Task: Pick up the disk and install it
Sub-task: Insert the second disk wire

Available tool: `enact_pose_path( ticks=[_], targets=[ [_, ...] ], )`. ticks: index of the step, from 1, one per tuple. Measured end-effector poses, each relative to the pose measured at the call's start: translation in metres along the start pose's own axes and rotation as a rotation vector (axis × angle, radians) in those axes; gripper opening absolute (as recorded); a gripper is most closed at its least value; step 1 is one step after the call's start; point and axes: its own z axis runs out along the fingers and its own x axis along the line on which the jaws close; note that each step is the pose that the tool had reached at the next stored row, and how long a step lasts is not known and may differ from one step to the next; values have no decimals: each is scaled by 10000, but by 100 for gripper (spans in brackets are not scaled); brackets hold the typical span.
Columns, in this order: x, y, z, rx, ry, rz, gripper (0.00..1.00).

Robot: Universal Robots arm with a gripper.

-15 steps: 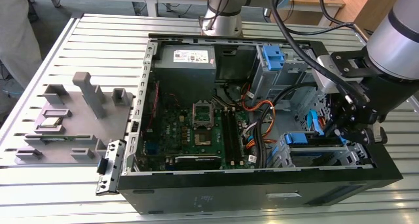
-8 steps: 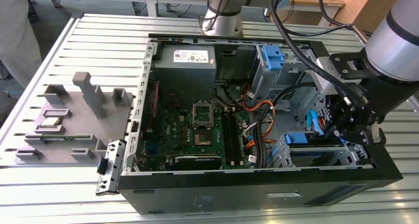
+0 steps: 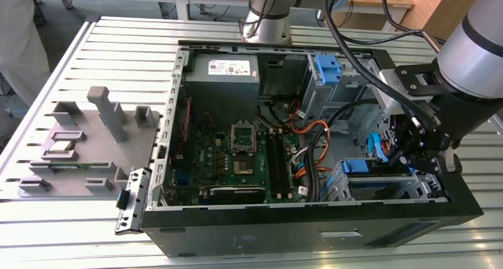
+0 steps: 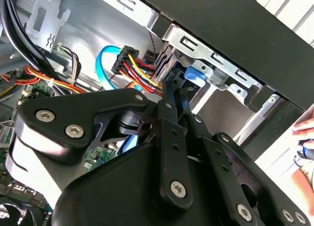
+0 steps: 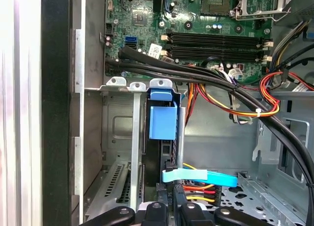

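My black two-fingered claw (image 3: 428, 154) hung inside the open black tower computer case (image 3: 235, 236), beside its green motherboard (image 3: 235, 151). Its fingers (image 4: 172, 96) looked nearly shut on a thin black piece at the end of the black hard disk in its blue plastic carrier (image 5: 162, 122), which stood upright in the grey metal drive bay (image 5: 128, 138) directly ahead of my claw.

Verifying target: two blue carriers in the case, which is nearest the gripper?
The lower carrier, in the bay right beside the gripper. The upper carrier sits farther off, in the cage next to the power supply.
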Motion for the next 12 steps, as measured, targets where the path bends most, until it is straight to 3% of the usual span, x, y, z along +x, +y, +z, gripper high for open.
enact_pose_path(
  ticks=[6, 7, 8, 12],
  targets=[
    [-1, 2, 11, 0, -26, 3, 18],
    [0, 2, 11, 1, -21, 3, 18],
    [0, 1, 7, 1, -13, 2, 24],
    [0, 0, 1, 0, -1, 1, 24]
  ],
)
